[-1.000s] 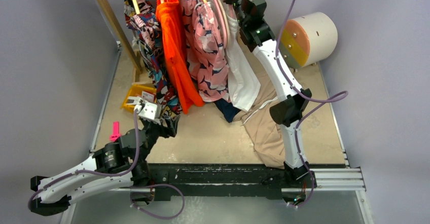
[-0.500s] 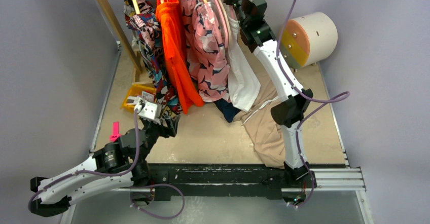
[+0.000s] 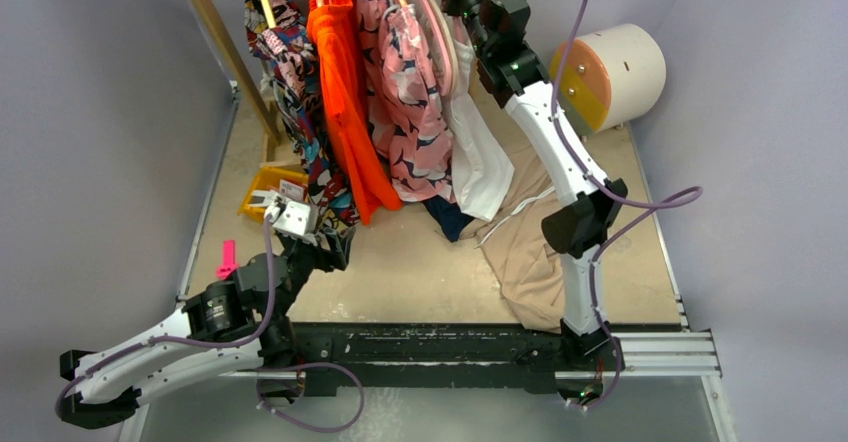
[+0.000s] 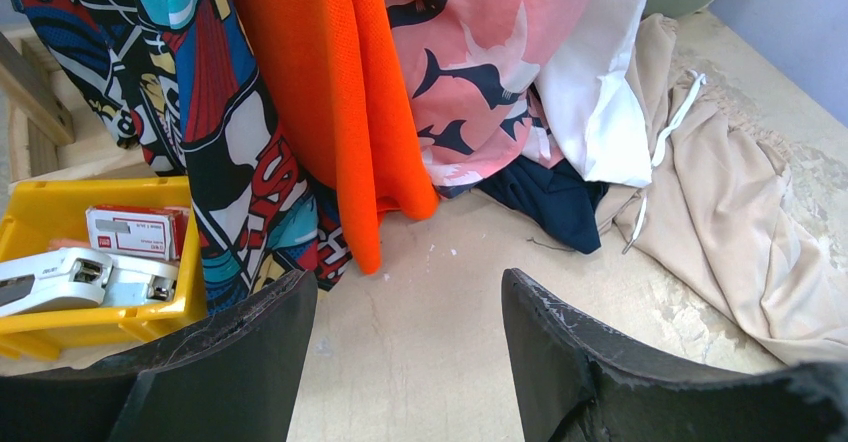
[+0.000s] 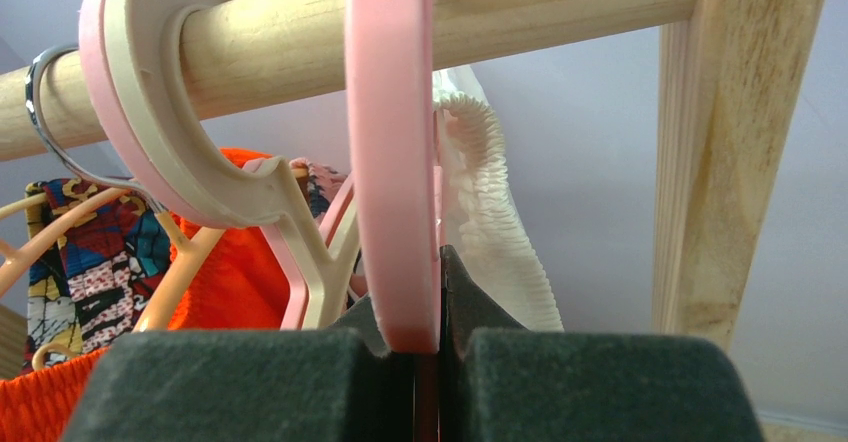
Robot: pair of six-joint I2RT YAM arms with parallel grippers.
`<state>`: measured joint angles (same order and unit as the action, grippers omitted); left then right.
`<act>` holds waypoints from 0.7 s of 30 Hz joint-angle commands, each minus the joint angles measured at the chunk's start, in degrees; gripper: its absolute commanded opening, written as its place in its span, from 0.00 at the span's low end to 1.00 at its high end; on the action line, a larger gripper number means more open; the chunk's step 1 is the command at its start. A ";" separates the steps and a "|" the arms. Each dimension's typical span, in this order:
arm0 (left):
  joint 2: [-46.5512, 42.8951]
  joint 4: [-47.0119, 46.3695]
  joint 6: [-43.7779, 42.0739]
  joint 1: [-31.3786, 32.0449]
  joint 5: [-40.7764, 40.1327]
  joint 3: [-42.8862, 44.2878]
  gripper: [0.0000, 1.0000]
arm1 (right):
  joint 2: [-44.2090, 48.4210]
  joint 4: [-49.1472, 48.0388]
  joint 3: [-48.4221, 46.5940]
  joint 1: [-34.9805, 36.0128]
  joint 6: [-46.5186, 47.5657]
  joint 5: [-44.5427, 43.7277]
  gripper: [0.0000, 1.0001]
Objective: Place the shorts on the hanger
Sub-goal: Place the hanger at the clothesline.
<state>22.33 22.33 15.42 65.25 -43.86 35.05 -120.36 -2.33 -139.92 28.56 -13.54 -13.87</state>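
Hanger (image 5: 390,162) hook sat over the rail (image 5: 290,32), your right gripper (image 5: 425,347) pinched shut on it, likely to seat the shorts (image 5: 490,217); left gripper (image 4: 410,332) stood open, empty.

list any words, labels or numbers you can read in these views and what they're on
No text can be read in any view.
Comic-print garment: large lettering at its top corner, cut off by the frame edge, unreadable.
Red and white box in the yellow bin: printed label, too small and blurred to read.
Pink hanger and wooden rail: no markings visible.
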 commanded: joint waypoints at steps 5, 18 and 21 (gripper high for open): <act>-1.78 -1.93 -0.70 -0.39 -0.65 1.73 0.67 | 12.45 -1.21 5.07 -0.04 4.11 0.41 0.00; -4.96 -3.27 0.53 -0.48 -2.12 3.01 0.67 | 34.54 16.19 23.45 -0.05 5.15 1.32 0.00; -4.65 -3.13 0.66 -0.48 -1.46 5.75 0.67 | 39.81 21.53 25.87 -0.03 4.94 -0.59 0.00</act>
<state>18.00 21.96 15.51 65.10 -45.08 35.79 -87.85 14.76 -115.55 28.51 -9.30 -12.53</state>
